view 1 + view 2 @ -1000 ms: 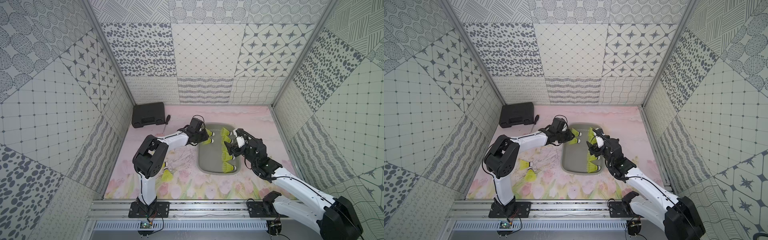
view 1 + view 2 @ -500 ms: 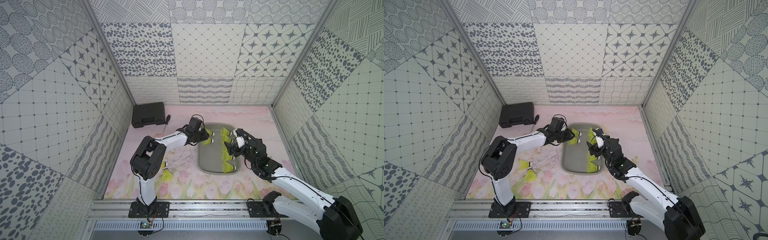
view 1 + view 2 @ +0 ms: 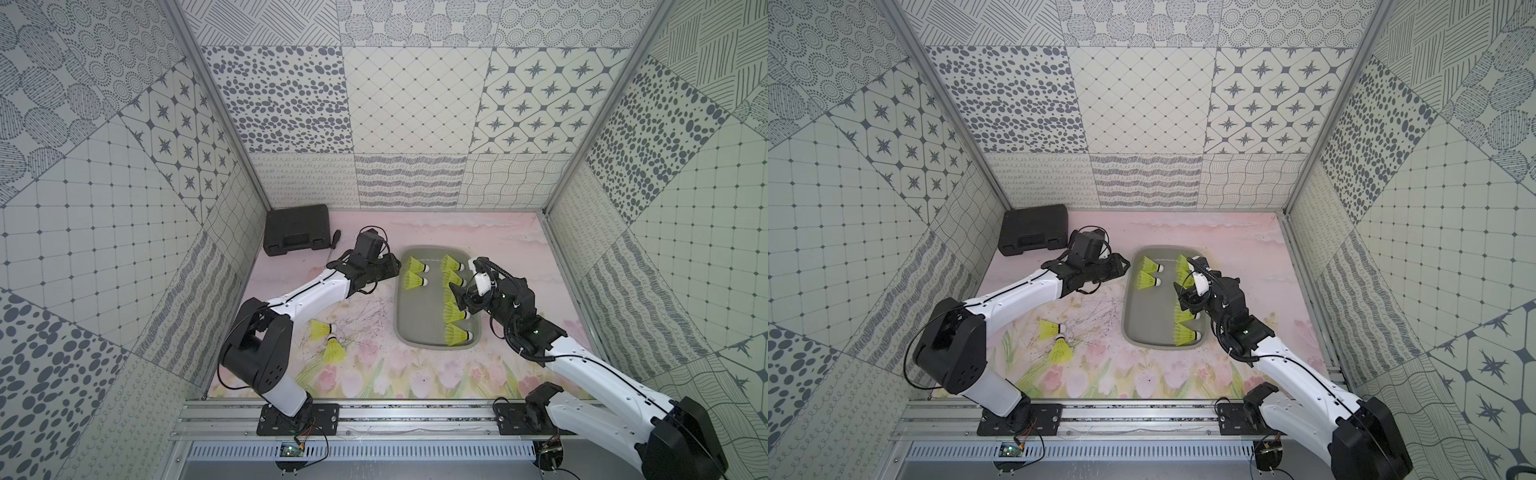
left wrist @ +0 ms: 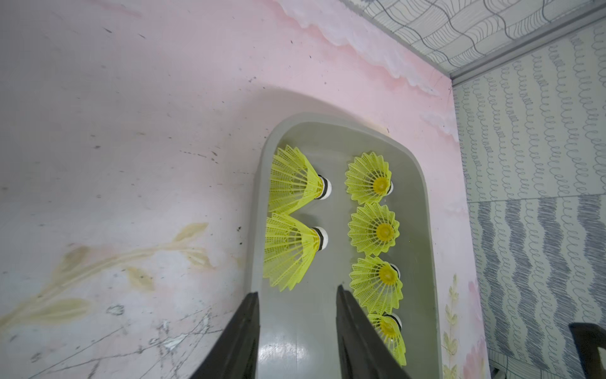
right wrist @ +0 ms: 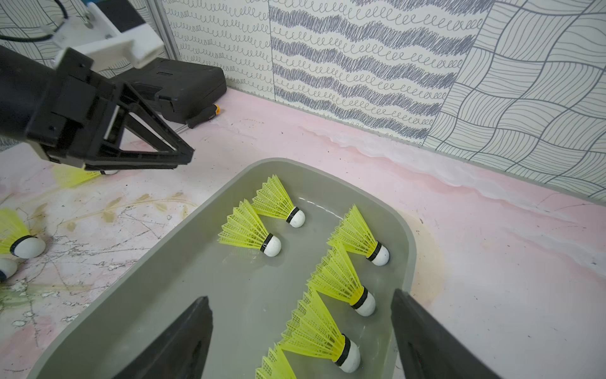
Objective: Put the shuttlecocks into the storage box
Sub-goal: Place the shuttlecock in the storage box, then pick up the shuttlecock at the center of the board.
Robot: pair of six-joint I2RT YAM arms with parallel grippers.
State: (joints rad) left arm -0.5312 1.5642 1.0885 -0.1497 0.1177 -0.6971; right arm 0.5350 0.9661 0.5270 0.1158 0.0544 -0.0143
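I am working over the pink flowered tabletop (image 3: 490, 232), with the left arm (image 3: 307, 295) and right arm (image 3: 590, 374) both stretched toward its middle. The grey storage box (image 3: 417, 320) sits there, which I judge puts it in reach of both sides. The black case (image 3: 297, 228) stands apart in the far corner on the left arm's side and has no part in this. The left jaws hang at the box's wall on that arm's side, parted about halfway with nothing between them. I read that gap as enough to let go of a skirt without spreading wider than needed. The right jaws hover over the other long side, spread wide and empty, above a row of shuttlecocks (image 4: 373, 229). That row lies on its side, skirts overlapping and corks toward the wall nearer the right arm. A pair (image 3: 413, 274) lies against the opposite wall, so each arm seems to fill its own half. I count at least six inside. Two more (image 3: 328, 340) lie touching on the tabletop near the left arm's elbow. The right wrist view shows what looks like a third (image 5: 70, 175), half hidden under the left jaws' body. A small screwdriver-like tool (image 5: 203, 116) lies just beside the case.
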